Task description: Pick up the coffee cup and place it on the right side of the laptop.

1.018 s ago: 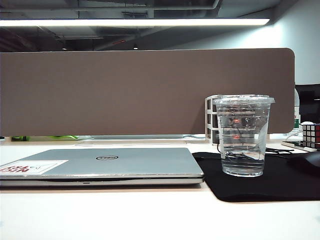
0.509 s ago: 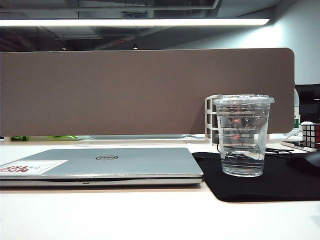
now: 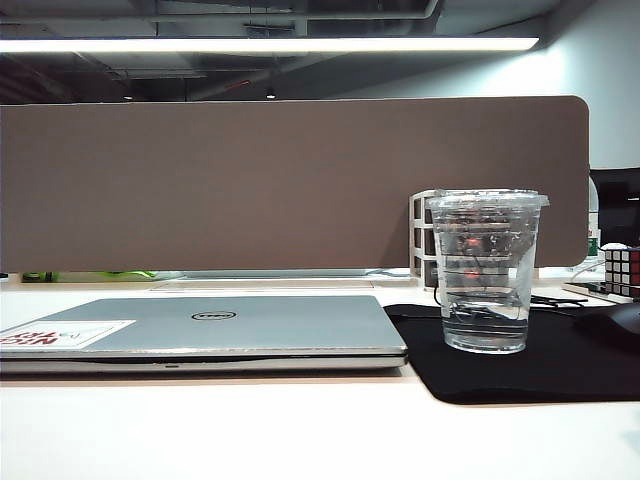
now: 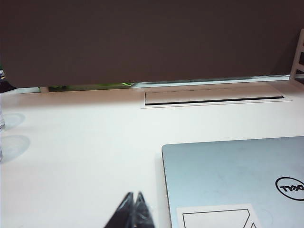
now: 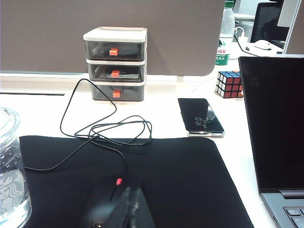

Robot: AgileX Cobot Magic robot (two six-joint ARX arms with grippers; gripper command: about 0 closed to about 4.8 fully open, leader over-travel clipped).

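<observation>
The coffee cup [image 3: 487, 270], clear plastic with a flat lid, stands upright on the black mouse mat [image 3: 560, 370], just right of the closed silver laptop [image 3: 220, 325]. Its side shows in the right wrist view too, as the coffee cup [image 5: 10, 166]. My left gripper [image 4: 134, 197] is nearly shut, its tips slightly apart, hovering over bare table beside the laptop [image 4: 237, 175] corner. My right gripper [image 5: 133, 192] is shut and empty, over the mouse mat [image 5: 166, 175] near a black mouse [image 5: 102, 211], apart from the cup. Neither gripper shows in the exterior view.
A three-drawer organizer with red handles [image 5: 116, 64] stands at the back with a black cable [image 5: 109, 128] trailing onto the mat. A phone [image 5: 199, 116], a Rubik's cube [image 5: 230, 84], a bottle [image 5: 225, 38] and an open dark laptop [image 5: 278, 133] sit alongside. A brown partition [image 3: 290, 185] closes the back.
</observation>
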